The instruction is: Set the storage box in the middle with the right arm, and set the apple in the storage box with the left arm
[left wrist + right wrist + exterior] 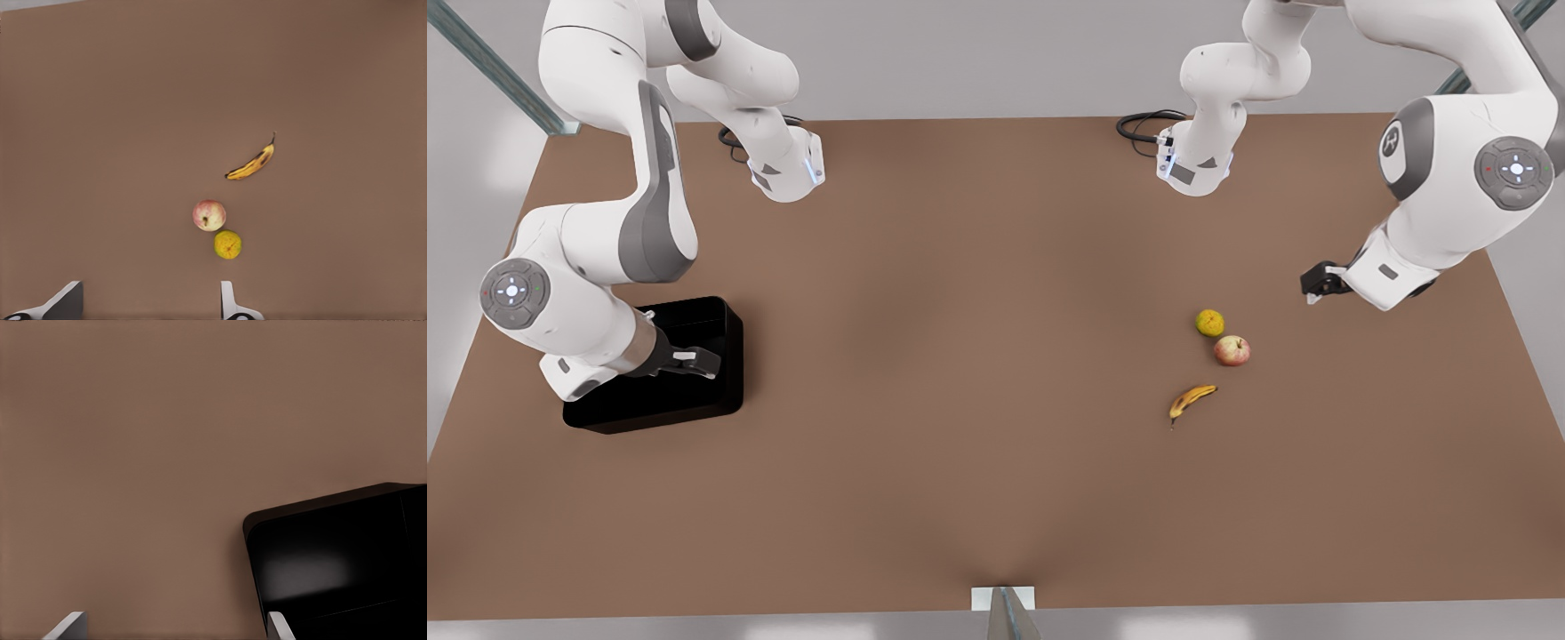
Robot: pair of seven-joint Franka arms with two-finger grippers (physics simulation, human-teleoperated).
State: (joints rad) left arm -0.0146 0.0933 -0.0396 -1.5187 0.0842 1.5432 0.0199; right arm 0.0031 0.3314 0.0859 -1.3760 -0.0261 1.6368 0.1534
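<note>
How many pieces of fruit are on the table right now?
3, clustered toward the front view's right: a yellow-green round fruit, the apple just beside it, and a spotted banana nearer the camera. None seem hidden.

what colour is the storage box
Glossy black all over, clearest in the front view.

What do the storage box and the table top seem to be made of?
The storage box looks like glossy black plastic: a soft highlight shows on its floor and its corners are rounded; lacquered metal is also possible. The table looks like matte brown board or laminate: even colour, no reflections and no visible grain.
</note>
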